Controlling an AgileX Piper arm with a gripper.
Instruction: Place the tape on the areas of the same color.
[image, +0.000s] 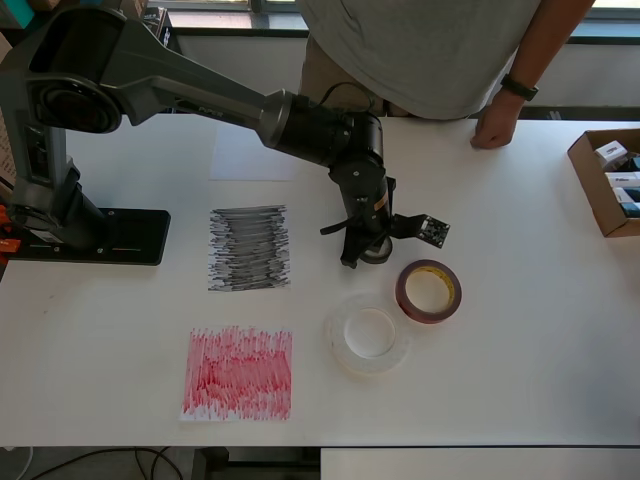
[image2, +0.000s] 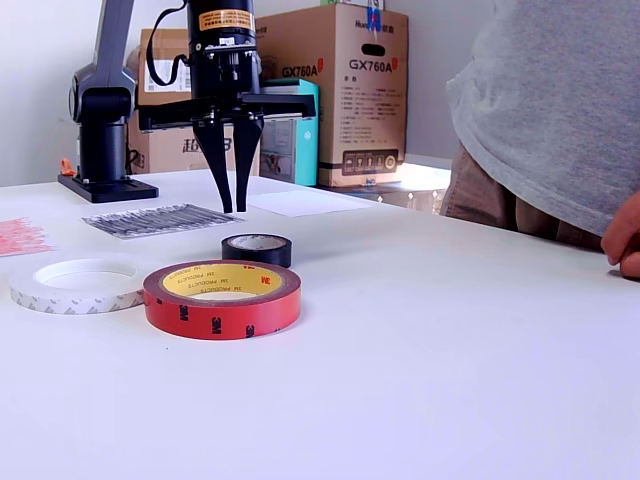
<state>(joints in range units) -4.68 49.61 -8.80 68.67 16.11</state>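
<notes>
My gripper (image2: 234, 210) points straight down, its jaws a little apart with nothing between them. It hangs just above the small black tape roll (image2: 257, 249), which the gripper (image: 365, 248) mostly hides in the overhead view. The red-brown roll (image: 428, 291) with a yellowish core lies to the overhead view's right of the large clear roll (image: 368, 335). To the overhead view's left lie the black scribbled patch (image: 249, 248) and the red scribbled patch (image: 238, 373). The faint white patch (image: 253, 152) lies farther back, partly under the arm.
A person stands at the far table edge with a hand (image: 495, 128) resting on it. An open cardboard box (image: 605, 180) sits at the overhead view's right edge. The arm's base (image: 90, 235) stands at the left. Cardboard boxes (image2: 340, 90) are stacked behind the table.
</notes>
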